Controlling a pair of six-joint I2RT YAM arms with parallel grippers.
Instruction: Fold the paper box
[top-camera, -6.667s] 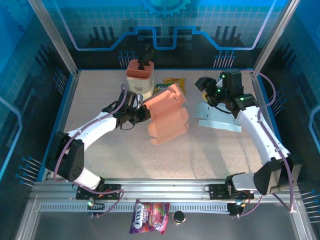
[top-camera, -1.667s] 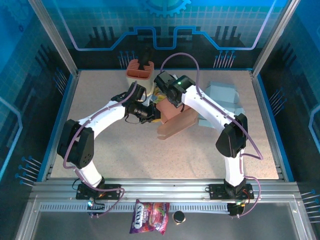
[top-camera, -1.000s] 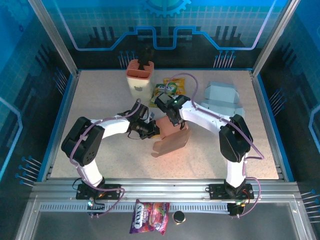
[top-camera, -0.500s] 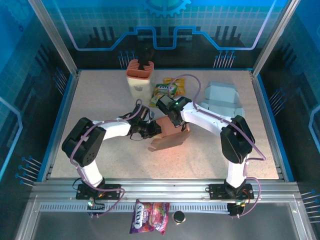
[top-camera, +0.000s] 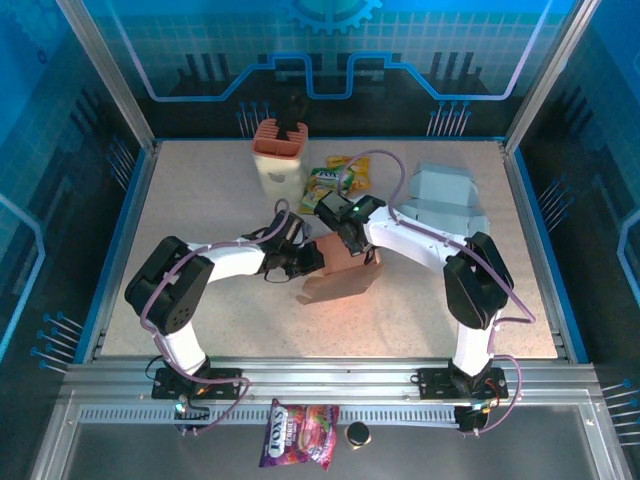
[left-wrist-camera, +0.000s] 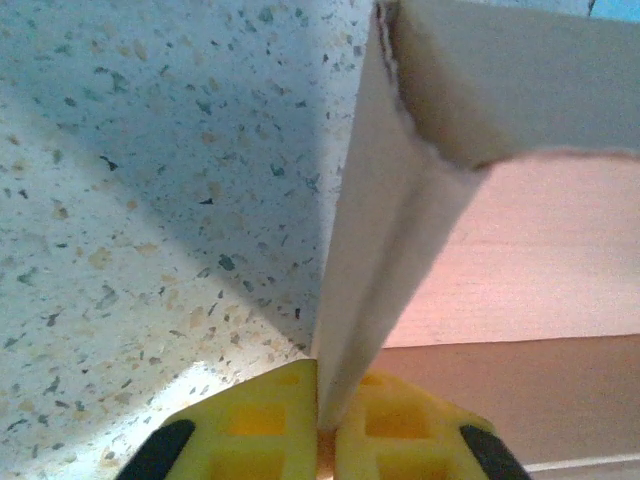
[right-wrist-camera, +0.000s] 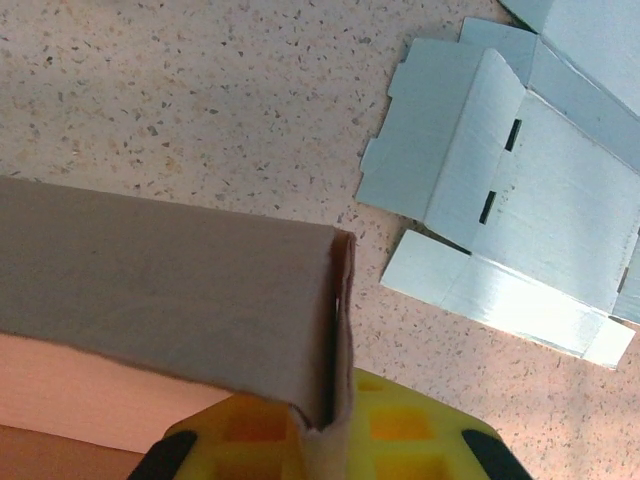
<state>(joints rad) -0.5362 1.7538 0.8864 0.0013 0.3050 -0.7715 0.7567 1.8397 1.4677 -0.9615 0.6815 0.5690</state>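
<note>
The pink paper box (top-camera: 342, 280) lies partly formed at the middle of the speckled surface (top-camera: 190, 210), between the two arms. Its card is judged light and thin, stiff only along the creases. Squeezed mid-panel it would likely buckle or tear, so a hold belongs on a panel edge close to a fold. The left pincer (left-wrist-camera: 325, 400) is closed almost flat on the lower edge of one upright panel. The right pincer (right-wrist-camera: 325, 425) is likewise closed on a folded wall near its corner. A flat pale-blue box blank (right-wrist-camera: 520, 200) lies apart, to the right.
</note>
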